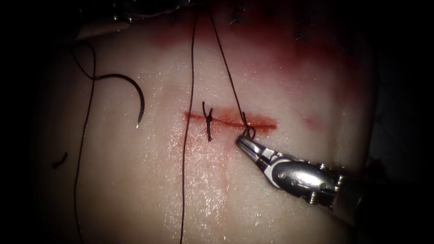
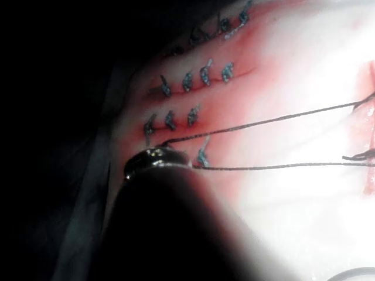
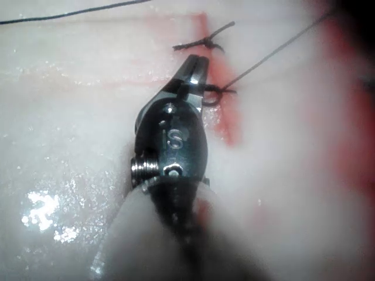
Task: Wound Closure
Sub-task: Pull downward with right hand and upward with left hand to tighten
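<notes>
The right tool (image 1: pixel 242 141) is set at the cut's (image 1: pixel 230 119) near edge, jaws closed on a small thread (image 1: pixel 226 68) loop, apparently. The curved needle (image 1: pixel 131 92) is left free on the tissue (image 1: pixel 280 81) at nine o'clock, outside it. The left tool's (image 2: pixel 158 158) jaws cannot be judged.

Blue stitches (image 2: pixel 186 82) in rows

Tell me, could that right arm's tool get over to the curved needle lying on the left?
Probably yes. The needle lies free on the tissue, left of the cut, nothing covering it. But the right tool sits at the thread by the cut, with a taut strand running up from there.
</notes>
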Tool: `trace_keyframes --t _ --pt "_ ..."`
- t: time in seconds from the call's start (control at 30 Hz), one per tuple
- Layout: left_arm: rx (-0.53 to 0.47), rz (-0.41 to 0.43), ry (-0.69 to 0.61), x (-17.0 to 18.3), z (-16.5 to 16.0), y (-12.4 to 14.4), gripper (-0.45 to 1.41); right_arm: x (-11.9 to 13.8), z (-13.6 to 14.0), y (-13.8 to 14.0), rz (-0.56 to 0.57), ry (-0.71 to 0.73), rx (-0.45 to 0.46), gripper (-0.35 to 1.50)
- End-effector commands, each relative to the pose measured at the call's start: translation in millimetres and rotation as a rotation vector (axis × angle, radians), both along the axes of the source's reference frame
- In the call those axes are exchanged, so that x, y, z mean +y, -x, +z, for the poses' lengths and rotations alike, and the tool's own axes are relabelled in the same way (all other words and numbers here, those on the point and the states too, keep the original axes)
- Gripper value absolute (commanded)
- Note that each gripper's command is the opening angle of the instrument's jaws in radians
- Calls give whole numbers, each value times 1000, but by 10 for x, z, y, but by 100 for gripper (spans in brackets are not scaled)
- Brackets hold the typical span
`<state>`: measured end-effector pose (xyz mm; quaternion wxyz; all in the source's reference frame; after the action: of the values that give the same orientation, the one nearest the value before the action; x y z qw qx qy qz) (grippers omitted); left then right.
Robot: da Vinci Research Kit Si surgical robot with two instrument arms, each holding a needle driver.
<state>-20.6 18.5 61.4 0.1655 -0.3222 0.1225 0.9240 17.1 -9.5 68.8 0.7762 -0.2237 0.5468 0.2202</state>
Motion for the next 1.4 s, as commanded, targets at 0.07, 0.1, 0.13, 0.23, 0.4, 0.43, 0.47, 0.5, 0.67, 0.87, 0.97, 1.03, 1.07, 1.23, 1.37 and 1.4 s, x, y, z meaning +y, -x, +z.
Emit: trace_keyframes --t 0.07,0.1,0.13,0.23,0.4,0.43,0.47,0.5,0.67,0.87,0.97,1.03,1.07,1.23,1.37,1.4 --pt "1 -22 74 30 10 2 -35 -5 0 -16 -15 25 -7 -35" --pt "0 -44 102 40 12 0 -35 -6 2 -17 -18 24 -11 -35" --pt "1 -53 117 45 13 -1 -35 -6 3 -17 -19 23 -13 -35" --pt "0 -80 136 56 13 0 -35 -7 11 -17 -23 26 -21 -35" --pt "4 -107 150 68 14 2 -35 -14 19 -18 -32 33 -28 -35" --pt "10 -113 153 73 15 4 -35 -18 23 -18 -37 33 -34 -35" --pt "9 -118 156 75 17 5 -35 -20 24 -19 -39 34 -36 -35" --pt "12 -121 156 77 18 7 -35 -22 26 -19 -41 41 -39 -35" --pt "13 -131 161 83 25 14 -35 -37 35 -19 -47 32 -38 -35" --pt "6 -113 187 90 28 16 -35 -52 45 -20 -51 28 -44 -35" --pt "11 -136 206 98 33 17 -35 -53 49 -20 -48 25 -46 -35" --pt "11 -148 214 103 38 16 -35 -56 50 -19 -47 23 -42 -35" --pt "10 -152 217 106 39 15 -35 -57 50 -19 -47 17 -41 -35" --pt "9 -161 224 115 46 10 -35 -62 47 -20 -47 19 -41 -35" --pt "9 -163 226 119 49 8 -35 -63 51 -20 -48 19 -47 -35" --pt "8 -165 228 119 49 7 -35 -63 52 -20 -47 15 -44 -35"
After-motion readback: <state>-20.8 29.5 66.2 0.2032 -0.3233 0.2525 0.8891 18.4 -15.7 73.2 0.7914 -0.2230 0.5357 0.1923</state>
